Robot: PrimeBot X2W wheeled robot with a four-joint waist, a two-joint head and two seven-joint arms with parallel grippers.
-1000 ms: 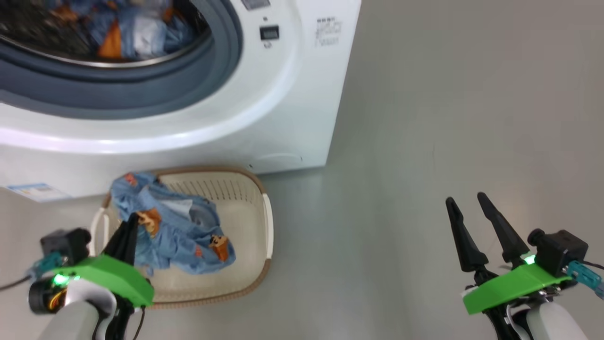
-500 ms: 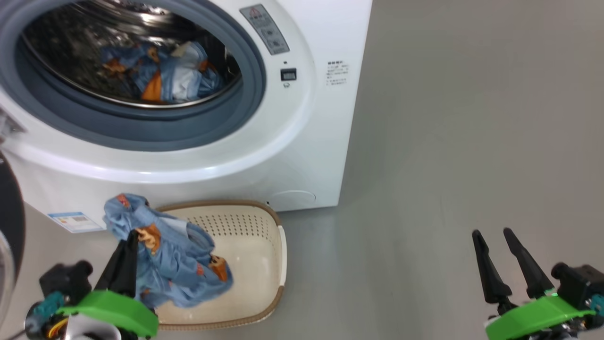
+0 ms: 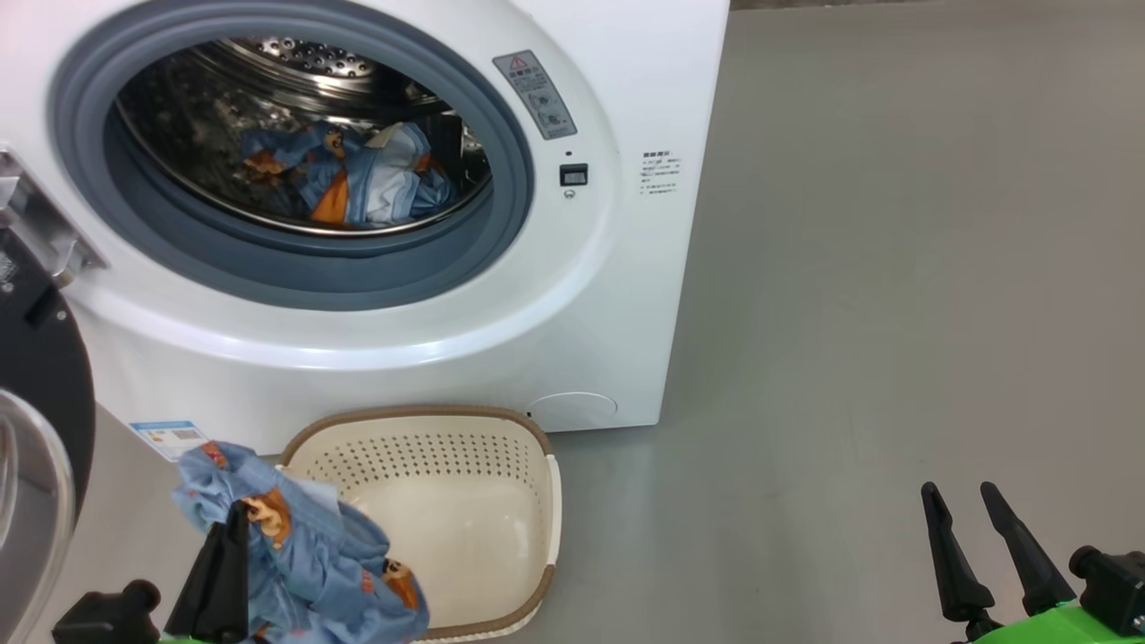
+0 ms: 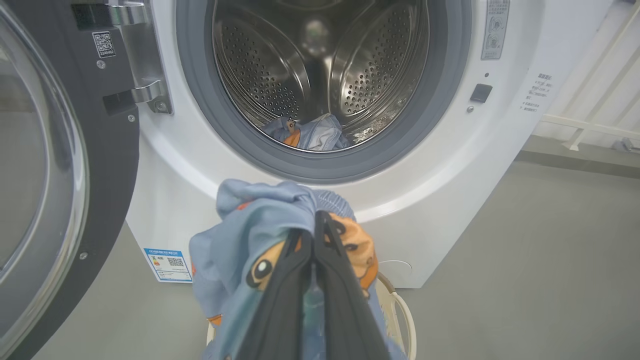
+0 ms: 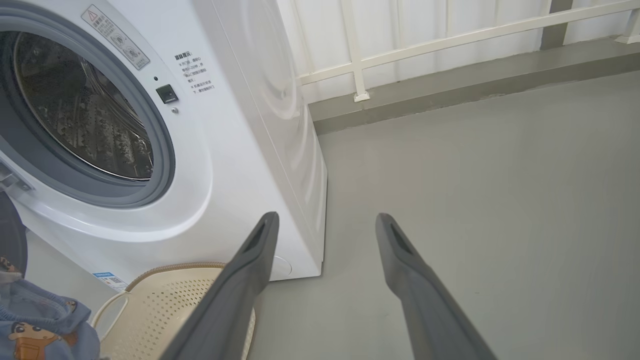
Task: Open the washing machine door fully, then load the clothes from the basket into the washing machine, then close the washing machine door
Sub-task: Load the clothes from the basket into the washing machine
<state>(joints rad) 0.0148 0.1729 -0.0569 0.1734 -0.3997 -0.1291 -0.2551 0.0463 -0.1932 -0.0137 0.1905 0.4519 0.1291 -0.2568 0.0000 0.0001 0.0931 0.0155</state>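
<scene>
L hand (image 3: 238, 512) gripping blue garment (image 3: 313, 563), over basket (image 3: 420, 413)

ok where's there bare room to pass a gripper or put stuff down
The drum is free above the clothes at its bottom. Bare floor right of the washing machine. The basket bottom is bare. Crowded at left: open door, held garment.
</scene>
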